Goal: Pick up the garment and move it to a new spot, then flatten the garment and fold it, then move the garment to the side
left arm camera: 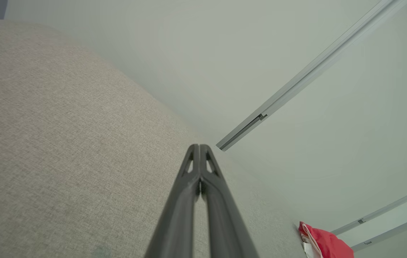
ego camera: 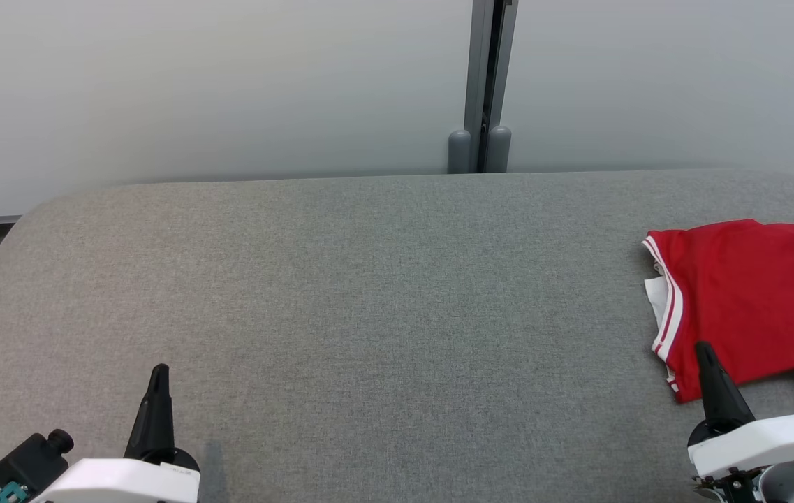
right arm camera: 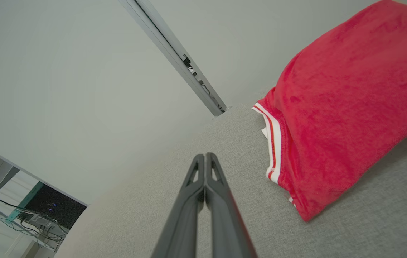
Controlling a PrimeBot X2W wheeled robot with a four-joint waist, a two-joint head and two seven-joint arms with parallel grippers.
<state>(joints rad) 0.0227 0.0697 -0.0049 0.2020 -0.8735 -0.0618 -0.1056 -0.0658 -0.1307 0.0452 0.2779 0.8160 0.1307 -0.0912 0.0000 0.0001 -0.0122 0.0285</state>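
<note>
Left claw (ego camera: 159, 372), head view: fingers together, nothing in them, parked over the near part of the table (ego camera: 369, 293), well apart from the shirt (ego camera: 753, 300). Right claw (ego camera: 702, 349): also pressed together and empty, tip just beside the shirt's near hem, at its white-striped corner. Can't tell from here if it touches the cloth. The shirt is a compact red slab flat on the table, striped trim on the side toward the left claw, far side cut off by the frame.

Left wrist view: left claw (left arm camera: 199, 148) fingers meet at the tips, only bare table (left arm camera: 63, 143) under them. A red scrap of shirt (left arm camera: 326, 243) sits far off to one side, nowhere near the tips.

Right wrist view: right claw (right arm camera: 205, 157) closed tip to tip, holding nothing. The shirt (right arm camera: 346, 107) lies just beside and ahead of it, with a strip of bare table (right arm camera: 224, 143) between tips and striped trim. So near, not touching.

Step, my read: pick-up not started. The shirt looks roughly doubled over already, so it could equally be the end state; can't tell which.

If it's the start: the right claw has to spread its fingers, drop onto the striped edge, and pinch cloth only, not the table cover. The left claw needs a long reach to the shirt before it can help.
</note>
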